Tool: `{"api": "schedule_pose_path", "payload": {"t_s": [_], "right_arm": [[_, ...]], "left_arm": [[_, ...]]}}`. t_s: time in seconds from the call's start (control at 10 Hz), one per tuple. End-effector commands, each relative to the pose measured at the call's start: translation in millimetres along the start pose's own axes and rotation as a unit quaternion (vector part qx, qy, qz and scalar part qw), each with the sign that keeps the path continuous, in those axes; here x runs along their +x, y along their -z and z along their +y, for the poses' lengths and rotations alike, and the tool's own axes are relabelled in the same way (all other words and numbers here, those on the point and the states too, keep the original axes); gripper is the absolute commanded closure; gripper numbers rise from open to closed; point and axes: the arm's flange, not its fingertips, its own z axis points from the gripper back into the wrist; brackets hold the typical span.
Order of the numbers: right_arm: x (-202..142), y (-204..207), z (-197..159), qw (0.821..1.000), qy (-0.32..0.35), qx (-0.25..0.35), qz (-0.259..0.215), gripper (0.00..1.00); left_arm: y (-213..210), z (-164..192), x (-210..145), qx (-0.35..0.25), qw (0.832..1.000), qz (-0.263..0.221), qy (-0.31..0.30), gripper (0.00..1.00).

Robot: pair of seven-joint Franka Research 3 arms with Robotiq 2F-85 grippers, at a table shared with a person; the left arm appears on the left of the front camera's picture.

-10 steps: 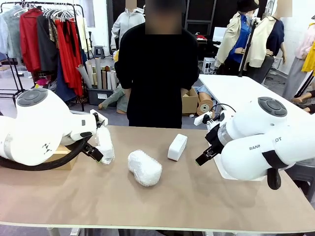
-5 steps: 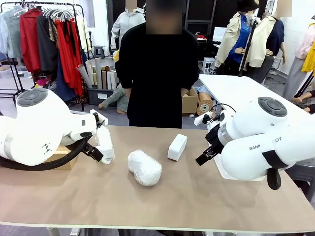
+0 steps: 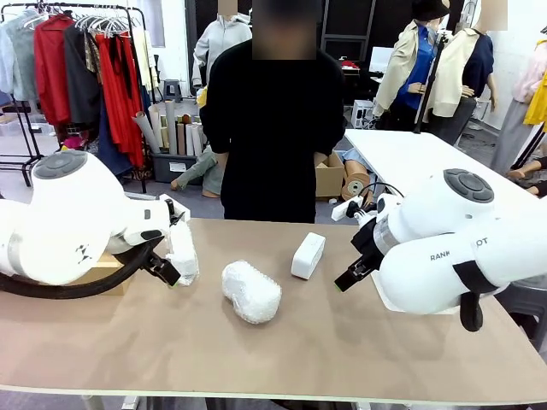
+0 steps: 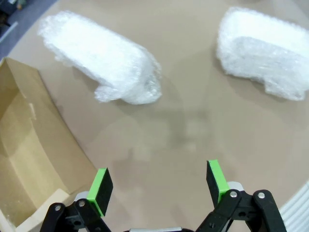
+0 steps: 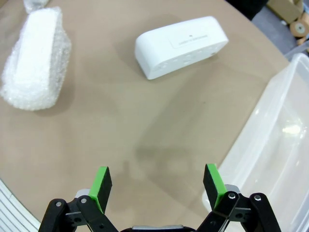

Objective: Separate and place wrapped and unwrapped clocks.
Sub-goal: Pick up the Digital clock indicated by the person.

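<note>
Your left gripper (image 4: 159, 184) and right gripper (image 5: 157, 185) are wide open, holding nothing. The left faces the slim roll (image 4: 104, 65) by the box (image 4: 29, 159). The right faces the bare clock (image 5: 181, 46) by the tub (image 5: 275, 145), likely ready for sorting. The fat bundle (image 3: 251, 291) lies between them.

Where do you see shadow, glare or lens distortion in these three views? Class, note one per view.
Front view: even lighting, soft shadow under the fat oval bundle. Left wrist view: faint shadow on the table beyond the open left claw. Right wrist view: glare patch in the clear tub, table edge bowed by the wide lens.
</note>
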Motion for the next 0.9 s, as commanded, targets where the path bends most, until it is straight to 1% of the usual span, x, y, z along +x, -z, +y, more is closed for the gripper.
{"api": "schedule_pose_path", "payload": {"t_s": [0.0,0.1,0.2,0.3,0.4,0.5,0.6,0.7,0.8], "right_arm": [[0,-12,-7,0.998,-0.019,0.052,0.005,0.00],[3,-17,-6,0.997,-0.028,0.065,0.007,0.00],[6,-27,-6,0.995,-0.042,0.083,0.019,0.00],[10,-35,-3,0.993,-0.059,0.098,0.021,0.00],[16,-46,-6,0.989,-0.083,0.119,0.025,0.00],[19,-54,-7,0.983,-0.107,0.147,0.034,0.00],[25,-60,-10,0.979,-0.122,0.162,0.021,0.00],[29,-65,-14,0.975,-0.142,0.173,0.008,0.00],[32,-71,-20,0.968,-0.164,0.191,-0.011,0.00]], "left_arm": [[-28,8,6,-0.052,0.999,0.005,0.012,0.00],[-39,12,10,-0.064,0.998,0.008,0.022,0.00],[-50,12,12,-0.089,0.995,0.001,0.037,0.00],[-63,16,15,-0.114,0.991,-0.005,0.064,0.00],[-74,22,16,-0.137,0.986,-0.022,0.090,0.00],[-81,28,17,-0.155,0.981,-0.028,0.113,0.00],[-83,39,18,-0.197,0.968,-0.039,0.149,0.00],[-86,47,19,-0.198,0.961,-0.055,0.186,0.00],[-88,54,21,-0.180,0.954,-0.073,0.228,0.00]]}}
